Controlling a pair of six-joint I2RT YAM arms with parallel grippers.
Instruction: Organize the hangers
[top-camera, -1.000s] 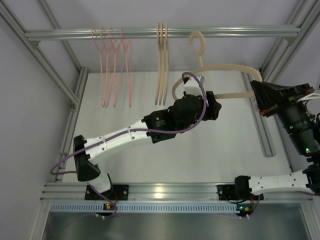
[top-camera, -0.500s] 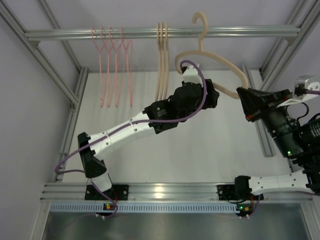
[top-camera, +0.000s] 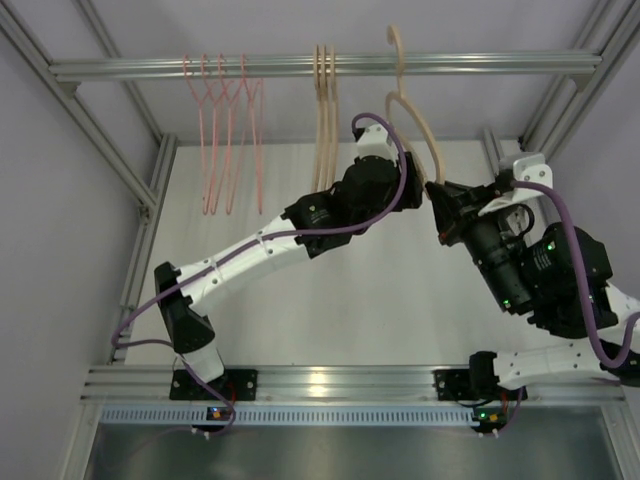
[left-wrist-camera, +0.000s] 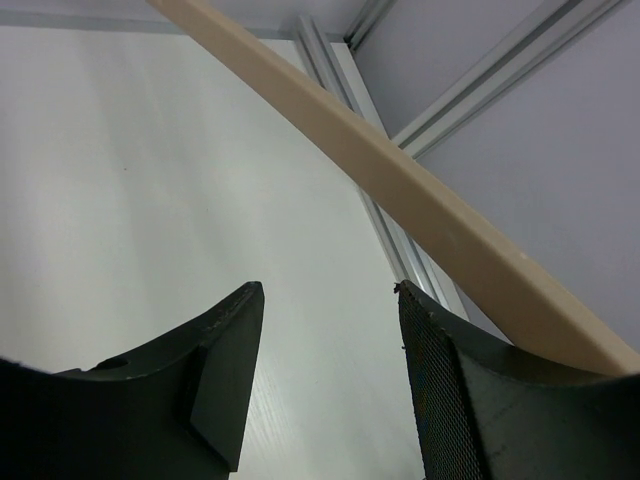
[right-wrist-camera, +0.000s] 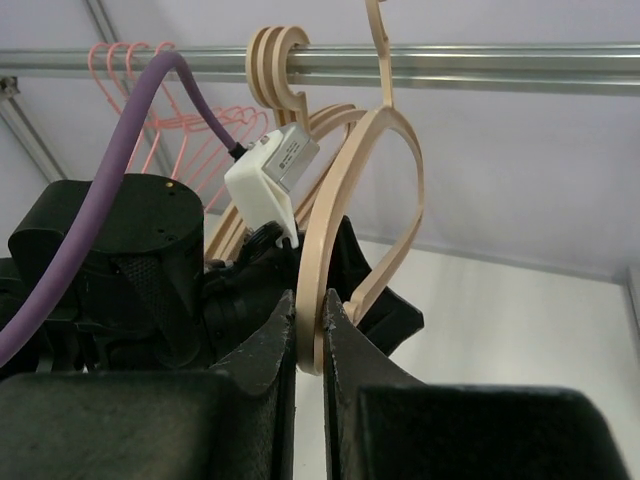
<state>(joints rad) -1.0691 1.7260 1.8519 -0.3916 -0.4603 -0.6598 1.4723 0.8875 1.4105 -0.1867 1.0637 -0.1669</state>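
Observation:
Several pink wire hangers (top-camera: 222, 140) hang on the left of the rail (top-camera: 500, 64). Three beige hangers (top-camera: 325, 130) hang near its middle. My right gripper (top-camera: 437, 195) is shut on one end of another beige hanger (top-camera: 415, 120), held edge-on with its hook (top-camera: 393, 45) up at the rail. In the right wrist view the gripper (right-wrist-camera: 310, 300) clamps this hanger (right-wrist-camera: 375, 200); I cannot tell whether the hook rests on the rail (right-wrist-camera: 480, 68). My left gripper (left-wrist-camera: 328, 290) is open and empty, just beside the hanger's arm (left-wrist-camera: 400, 190).
The left arm (top-camera: 260, 255) reaches diagonally across the white table (top-camera: 400, 310), its wrist (right-wrist-camera: 130, 260) close against the held hanger. Aluminium frame posts (top-camera: 530, 260) run along both sides. The rail's right part beyond the held hanger carries nothing.
My right arm has swung left and down, turning the beige hanger from flat to edge-on and bringing its hook to the rail. My left wrist has moved slightly towards the rail.

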